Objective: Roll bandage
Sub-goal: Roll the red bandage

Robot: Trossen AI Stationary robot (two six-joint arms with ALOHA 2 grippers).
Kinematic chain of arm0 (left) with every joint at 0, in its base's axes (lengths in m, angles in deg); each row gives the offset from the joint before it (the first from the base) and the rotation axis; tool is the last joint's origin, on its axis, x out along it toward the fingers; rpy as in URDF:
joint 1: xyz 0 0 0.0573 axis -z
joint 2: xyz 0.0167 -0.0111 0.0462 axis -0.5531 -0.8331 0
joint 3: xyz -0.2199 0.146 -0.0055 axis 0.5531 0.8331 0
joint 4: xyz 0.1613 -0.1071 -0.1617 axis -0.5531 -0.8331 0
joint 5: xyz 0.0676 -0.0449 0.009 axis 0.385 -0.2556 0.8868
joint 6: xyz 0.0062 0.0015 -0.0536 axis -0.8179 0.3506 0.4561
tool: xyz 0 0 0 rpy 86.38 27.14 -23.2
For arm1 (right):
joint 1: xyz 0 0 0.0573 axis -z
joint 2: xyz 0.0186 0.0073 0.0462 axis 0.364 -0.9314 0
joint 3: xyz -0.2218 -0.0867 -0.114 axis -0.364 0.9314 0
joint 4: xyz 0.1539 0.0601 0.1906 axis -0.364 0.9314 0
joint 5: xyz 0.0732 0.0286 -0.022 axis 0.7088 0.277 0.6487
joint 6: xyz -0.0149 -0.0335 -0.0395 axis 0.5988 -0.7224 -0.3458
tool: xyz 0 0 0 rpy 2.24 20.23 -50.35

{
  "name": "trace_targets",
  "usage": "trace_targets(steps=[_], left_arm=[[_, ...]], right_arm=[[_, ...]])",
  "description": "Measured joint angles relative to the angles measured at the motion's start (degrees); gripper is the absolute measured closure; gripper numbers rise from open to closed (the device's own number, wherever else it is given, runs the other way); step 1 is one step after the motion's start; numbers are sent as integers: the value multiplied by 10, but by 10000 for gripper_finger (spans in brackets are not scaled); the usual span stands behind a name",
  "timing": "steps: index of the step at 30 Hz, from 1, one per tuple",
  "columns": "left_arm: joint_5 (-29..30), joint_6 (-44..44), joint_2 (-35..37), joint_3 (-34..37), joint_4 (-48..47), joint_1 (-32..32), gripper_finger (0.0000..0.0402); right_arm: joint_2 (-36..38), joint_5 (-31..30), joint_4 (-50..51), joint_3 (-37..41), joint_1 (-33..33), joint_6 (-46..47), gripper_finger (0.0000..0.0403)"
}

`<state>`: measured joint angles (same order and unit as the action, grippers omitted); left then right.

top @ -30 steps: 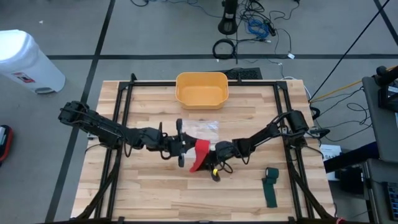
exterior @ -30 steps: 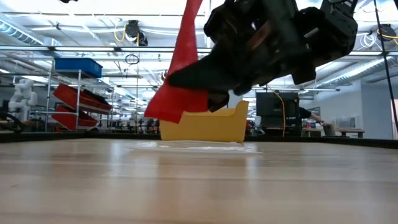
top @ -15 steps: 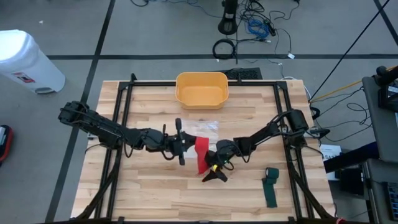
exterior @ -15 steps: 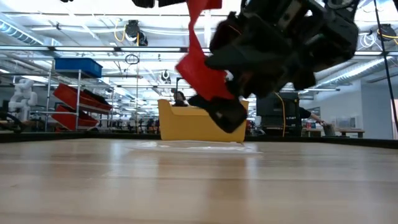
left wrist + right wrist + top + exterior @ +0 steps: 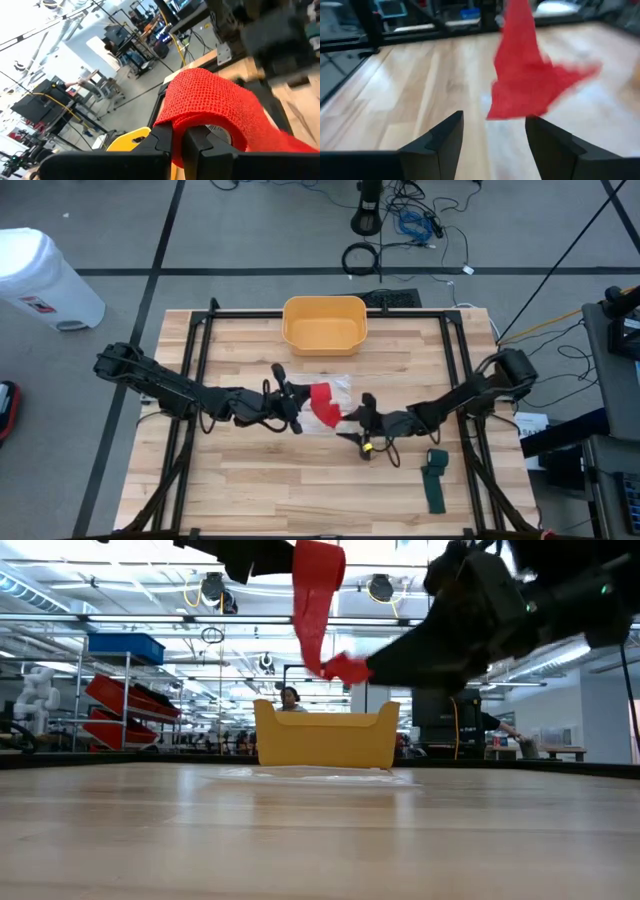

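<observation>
The red bandage (image 5: pixel 322 402) is off the table at mid-table, with my left gripper (image 5: pixel 298 404) shut on it. In the left wrist view its mesh strip (image 5: pixel 210 105) curls in a loop over my fingertips. In the low view the strip (image 5: pixel 318 610) hangs down from the gripper, and its loose tail (image 5: pixel 346 668) ends high above the wood. My right gripper (image 5: pixel 361 434) stands open just right of the bandage, touching nothing. In the right wrist view the red tail (image 5: pixel 525 85) hangs ahead of its spread fingers. My left gripper pinches the red bandage between its two shut fingers (image 5: pixel 165 142), at the wound end (image 5: pixel 186 116), where the strip loops over the fingertips. The fingers lie about level and point toward the table's right. The bandage is lifted clear, its tail hanging slack below.
A yellow bin (image 5: pixel 324 323) stands at the table's far edge. A clear plastic wrapper (image 5: pixel 337 385) lies flat beneath the raised bandage. A dark green bandage (image 5: pixel 436 478) lies near the right front corner. Black frame rails (image 5: pixel 200 380) run along both sides.
My right gripper has opened, let go of the bandage's lower end and drawn back toward the table's right. The freed tail has swung up and now hangs short and slack from my left gripper, which has stayed shut and turned a little.
</observation>
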<state>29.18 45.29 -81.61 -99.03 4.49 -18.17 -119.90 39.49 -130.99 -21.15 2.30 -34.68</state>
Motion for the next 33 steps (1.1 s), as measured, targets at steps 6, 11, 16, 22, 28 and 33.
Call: trace_targets(steps=[6, 11, 16, 22, 28, 33], left_arm=[[1, 0, 0, 0, 0, 0, 388], [1, 1, 0, 0, 9, 0, 388], [1, 1, 0, 0, 15, 0, 388], [-8, 0, 0, 0, 17, 0, 388], [-8, 1, 0, 0, 21, 0, 388], [-8, 1, 0, 0, 20, 0, 388]], right_arm=[[31, -20, 14, 0, -2, -60, 206], [22, -19, -45, 0, 7, -98, 206], [-10, -4, -133, -6, 28, -100, 206], [-47, 49, -142, -44, 53, -104, 206], [-86, 89, -144, -86, 74, -101, 210], [-93, 89, -146, -97, 82, -103, 283]])
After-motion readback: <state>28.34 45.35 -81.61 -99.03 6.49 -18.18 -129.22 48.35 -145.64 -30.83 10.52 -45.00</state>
